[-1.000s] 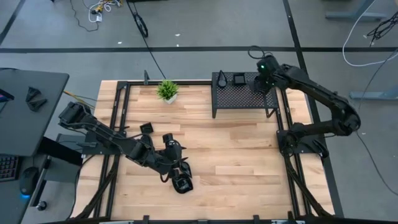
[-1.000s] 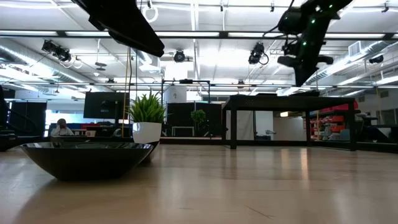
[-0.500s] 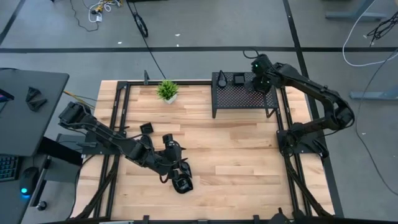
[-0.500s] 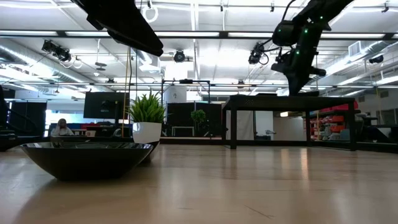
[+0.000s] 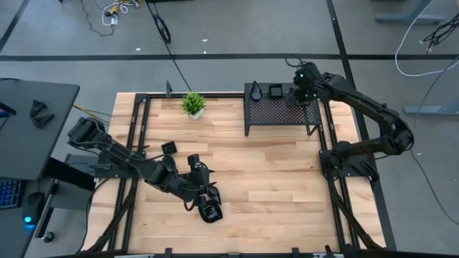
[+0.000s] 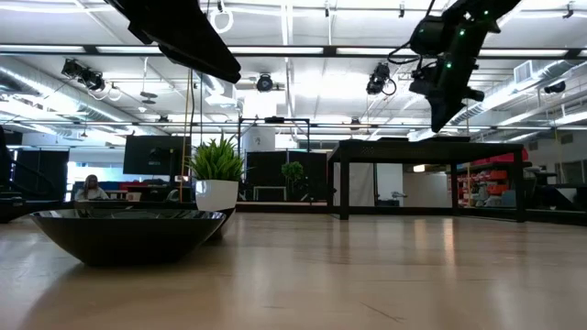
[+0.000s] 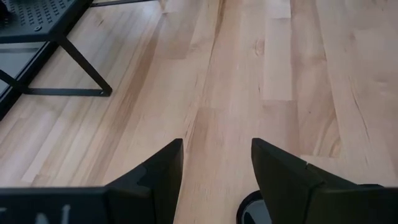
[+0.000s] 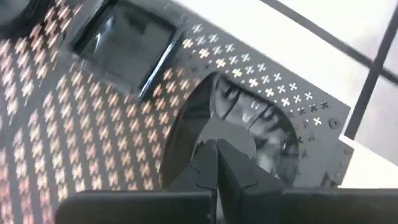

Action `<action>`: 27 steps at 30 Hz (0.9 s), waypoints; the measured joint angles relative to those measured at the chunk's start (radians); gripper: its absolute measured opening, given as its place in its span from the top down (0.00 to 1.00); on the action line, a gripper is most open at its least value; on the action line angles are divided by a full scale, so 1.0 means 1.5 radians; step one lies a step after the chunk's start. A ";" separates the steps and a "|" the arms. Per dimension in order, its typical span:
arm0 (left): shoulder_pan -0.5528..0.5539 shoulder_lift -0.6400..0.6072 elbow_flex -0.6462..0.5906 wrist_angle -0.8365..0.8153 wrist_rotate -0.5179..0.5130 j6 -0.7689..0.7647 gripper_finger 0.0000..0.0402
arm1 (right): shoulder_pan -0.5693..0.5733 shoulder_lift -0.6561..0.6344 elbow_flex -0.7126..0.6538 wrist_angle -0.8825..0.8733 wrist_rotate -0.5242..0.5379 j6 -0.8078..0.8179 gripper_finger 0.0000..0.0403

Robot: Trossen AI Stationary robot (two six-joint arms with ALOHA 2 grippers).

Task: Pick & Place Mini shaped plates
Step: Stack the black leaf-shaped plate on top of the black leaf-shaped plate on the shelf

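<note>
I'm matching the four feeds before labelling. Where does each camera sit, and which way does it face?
High: overhead, straight down; both arms, rack, plant.
Low: table height, level across; dish, right gripper above the rack.
Left wrist: forward past open left gripper onto the table.
Right wrist: past shut right gripper onto rack and a round dish.
High and low share plant and rack.
</note>
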 joint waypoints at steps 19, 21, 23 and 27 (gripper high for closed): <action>0.010 0.000 0.000 0.000 0.000 0.002 0.51 | 0.086 0.040 0.000 -0.061 0.003 -0.071 0.99; 0.010 0.000 0.000 0.000 0.000 0.002 0.51 | 0.086 0.046 0.000 -0.027 0.013 -0.069 0.99; 0.010 0.000 0.000 0.000 0.000 0.002 0.51 | 0.086 0.049 0.000 0.008 0.032 -0.068 0.99; 0.010 0.000 0.000 0.000 0.000 0.002 0.51 | 0.086 0.050 0.000 0.049 0.039 -0.055 0.99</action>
